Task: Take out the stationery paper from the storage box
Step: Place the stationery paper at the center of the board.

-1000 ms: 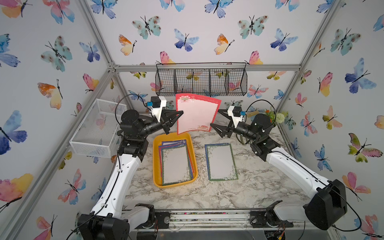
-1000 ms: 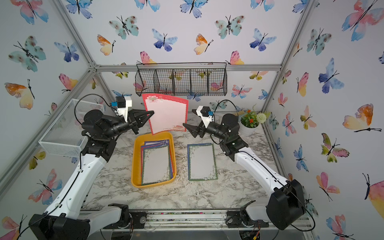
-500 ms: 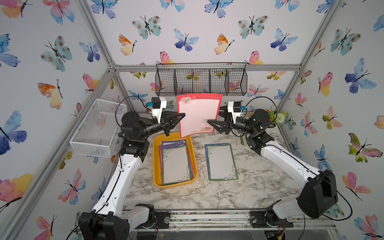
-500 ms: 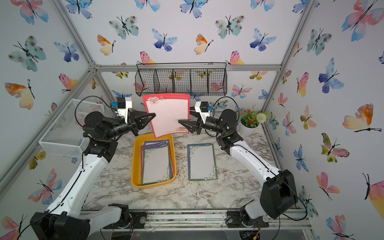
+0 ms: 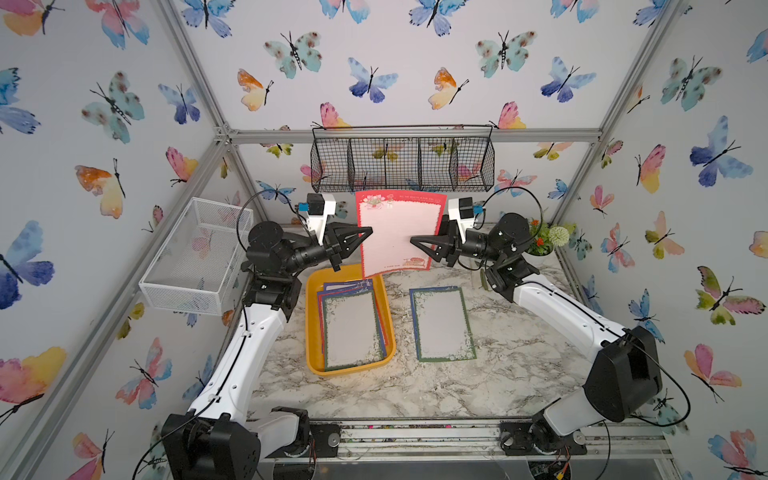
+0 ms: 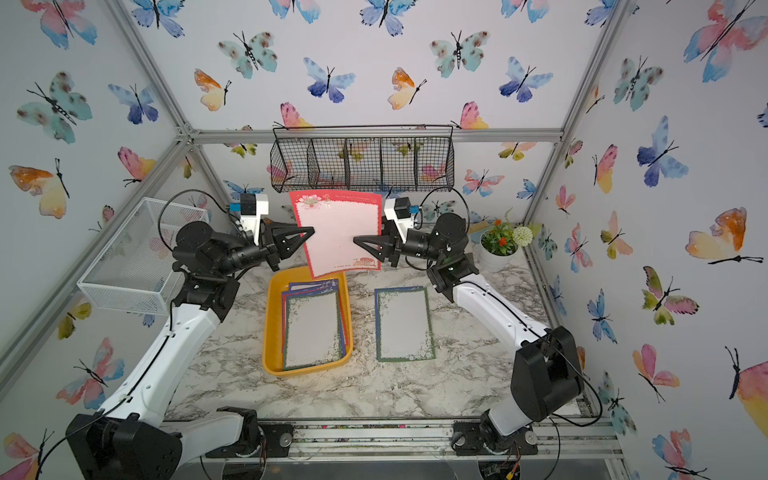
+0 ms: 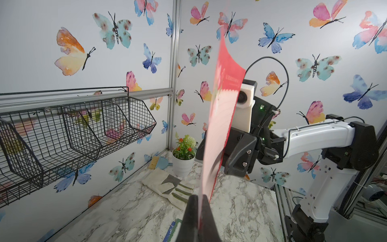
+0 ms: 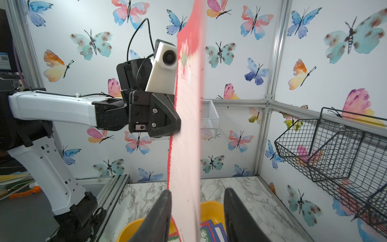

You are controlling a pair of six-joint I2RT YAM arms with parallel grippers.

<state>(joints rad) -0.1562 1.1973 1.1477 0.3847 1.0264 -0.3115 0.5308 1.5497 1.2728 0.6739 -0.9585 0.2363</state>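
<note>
Now the right hand [image 5: 411,240] is brought astride the red-bordered sheet [image 5: 399,232], jaws unclosed; the left hand [image 5: 370,233] is clamped on it above the storage box [image 5: 311,332]. One green-bordered sheet [image 5: 442,324] is set on the table [image 5: 519,357]; boxed sheets [image 5: 351,328] are left.

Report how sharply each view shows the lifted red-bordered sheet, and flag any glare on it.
In both top views the red-bordered sheet is crisp, its border art distinct, with no glare. In the left wrist view it runs edge-on near the lens, smeared soft. In the right wrist view its near edge blurs likewise, while the butterfly wall behind is sharp.
</note>
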